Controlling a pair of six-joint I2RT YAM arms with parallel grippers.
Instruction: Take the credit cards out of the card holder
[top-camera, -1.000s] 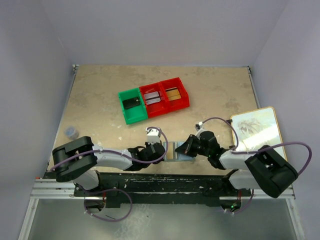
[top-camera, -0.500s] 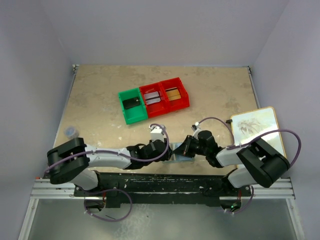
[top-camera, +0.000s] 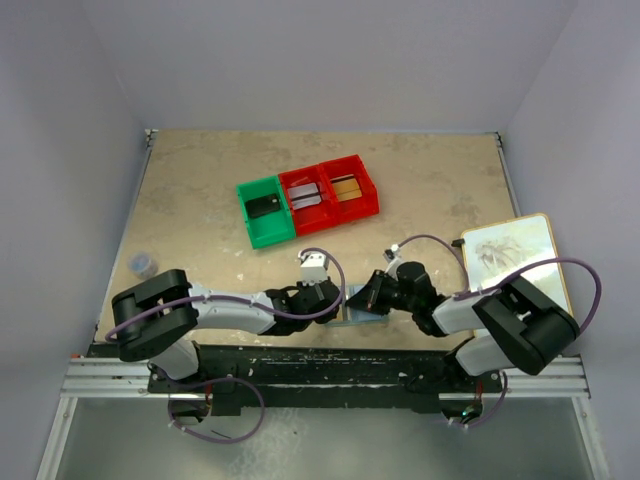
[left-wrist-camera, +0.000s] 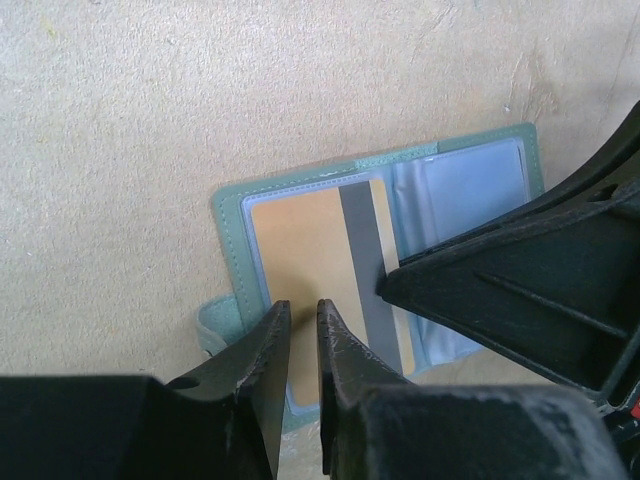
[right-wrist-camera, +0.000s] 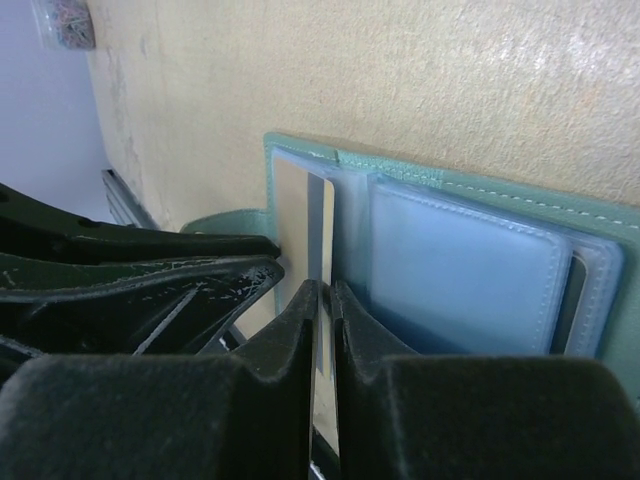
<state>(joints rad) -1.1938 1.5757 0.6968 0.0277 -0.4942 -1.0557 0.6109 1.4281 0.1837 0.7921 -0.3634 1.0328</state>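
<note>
**Withdrawing of cards part done; one card gripped, not yet out**

Table (top-camera: 200, 180): the work sits at its near edge, between the two arms.

Bins, well beyond both sets of fingers: the green bin (top-camera: 265, 212) and two red bins (top-camera: 308, 197) (top-camera: 350, 188) each hold a flat card-like item. These are judged to be cards already removed.

Card holder (left-wrist-camera: 455, 185): lies open and flat directly beneath both sets of fingertips.

Tan card (left-wrist-camera: 300, 240) with a dark stripe: lies in the clear sleeve of the panel under the left fingers, not yet out.

Right gripper (right-wrist-camera: 322, 290): fingers pinched on the tan card's edge.

Left gripper (left-wrist-camera: 304, 308): fingers a slit apart, tips over the card's face, holding nothing that shows.

Sleeves (right-wrist-camera: 460, 270) beyond the right fingers: contents cannot be told.

Outstanding: draw this card clear and check the other sleeves.
</note>
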